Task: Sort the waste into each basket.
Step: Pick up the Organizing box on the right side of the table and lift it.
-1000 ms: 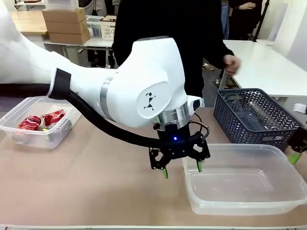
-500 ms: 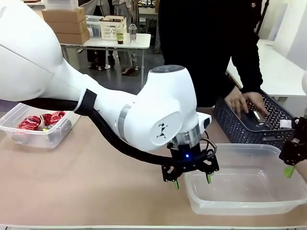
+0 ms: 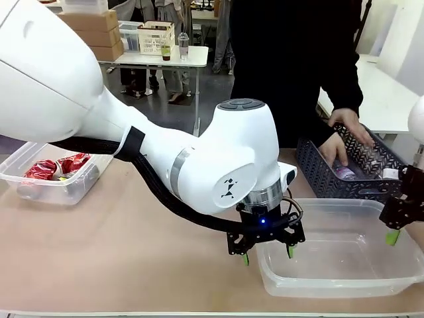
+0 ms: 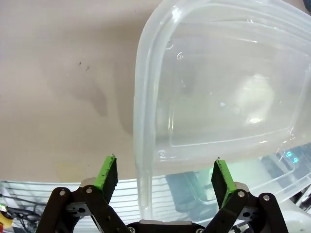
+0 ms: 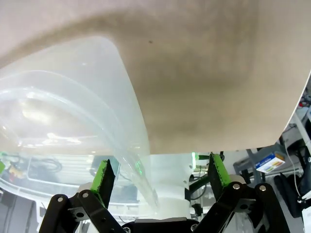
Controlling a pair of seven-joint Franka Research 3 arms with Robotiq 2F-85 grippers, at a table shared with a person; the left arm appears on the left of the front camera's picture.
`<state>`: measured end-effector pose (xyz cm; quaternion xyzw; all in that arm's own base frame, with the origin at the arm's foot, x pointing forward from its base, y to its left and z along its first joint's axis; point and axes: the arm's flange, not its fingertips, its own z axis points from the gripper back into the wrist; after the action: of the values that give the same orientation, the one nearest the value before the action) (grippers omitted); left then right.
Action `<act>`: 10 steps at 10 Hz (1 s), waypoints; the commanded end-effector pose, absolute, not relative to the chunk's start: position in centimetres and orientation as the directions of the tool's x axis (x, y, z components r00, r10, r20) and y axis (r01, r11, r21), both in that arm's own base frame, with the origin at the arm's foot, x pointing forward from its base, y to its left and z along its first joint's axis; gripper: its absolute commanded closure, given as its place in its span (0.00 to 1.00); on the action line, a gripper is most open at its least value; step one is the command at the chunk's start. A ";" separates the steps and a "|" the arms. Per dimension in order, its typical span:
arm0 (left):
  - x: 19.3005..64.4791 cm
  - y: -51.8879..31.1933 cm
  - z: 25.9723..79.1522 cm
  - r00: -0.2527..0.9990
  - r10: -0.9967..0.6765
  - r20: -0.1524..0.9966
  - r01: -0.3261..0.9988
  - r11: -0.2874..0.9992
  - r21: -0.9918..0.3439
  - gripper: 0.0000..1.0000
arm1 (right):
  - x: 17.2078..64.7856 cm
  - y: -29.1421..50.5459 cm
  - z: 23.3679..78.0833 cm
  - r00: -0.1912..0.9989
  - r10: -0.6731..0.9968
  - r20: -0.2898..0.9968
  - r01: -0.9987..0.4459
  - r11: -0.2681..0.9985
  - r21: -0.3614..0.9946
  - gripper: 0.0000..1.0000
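Tub walls like these look thin, light and slick, so the empty clear tub (image 3: 318,289) would likely flex and skid if pinched mid-wall; its rolled rim near a corner is the stiffest hold. It sits on the bench (image 3: 132,252) at the robot's near right.

The left end effector (image 3: 268,256) hangs at this tub's left end, jaws wide and holding nothing. In its wrist view, the left end effector (image 4: 164,172) straddles the rim of the tub (image 4: 138,111). The right end effector (image 3: 396,233), equally wide and empty, is at the tub's right end. Seen from its own wrist, the right end effector (image 5: 158,177) has a corner of the tub wall (image 5: 131,107) rising between the pads.

Crushed red cans (image 3: 56,165) lie in a second clear tub (image 3: 73,190) far to the left of the empty one. They should be light and stiff but slippery, best gripped across a flattened fold.

Just behind the empty tub, a person's hand (image 3: 334,149) reaches into a dark lattice basket (image 3: 317,165); what lies there is unclear.
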<state>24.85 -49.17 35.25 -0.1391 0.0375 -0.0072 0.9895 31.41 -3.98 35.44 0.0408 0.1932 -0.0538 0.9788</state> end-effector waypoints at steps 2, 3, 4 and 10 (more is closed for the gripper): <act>25.2 -50.0 35.4 0.999 0.008 -0.046 -0.020 0.964 -0.266 0.48 | 25.4 -2.2 31.7 0.943 -0.088 -0.320 0.121 0.989 0.086 0.50; 25.3 -49.9 35.5 0.999 0.007 -0.038 -0.016 0.964 -0.266 0.60 | 25.2 -1.9 31.9 0.950 -0.098 -0.297 0.126 0.989 0.077 0.50; 25.5 -49.7 35.6 1.000 0.015 -0.015 -0.018 0.963 -0.267 1.00 | 25.0 -1.7 32.0 0.957 -0.079 -0.279 0.107 0.990 0.087 1.00; 26.2 -48.4 35.5 0.999 0.004 0.036 0.003 0.980 -0.198 1.00 | 24.9 -1.6 31.8 0.966 -0.096 -0.239 0.122 0.988 0.098 1.00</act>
<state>26.85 -48.12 35.49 -0.1139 -0.0077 -0.0092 0.9934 32.68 -2.84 36.60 0.0531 0.1376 -0.0489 0.9878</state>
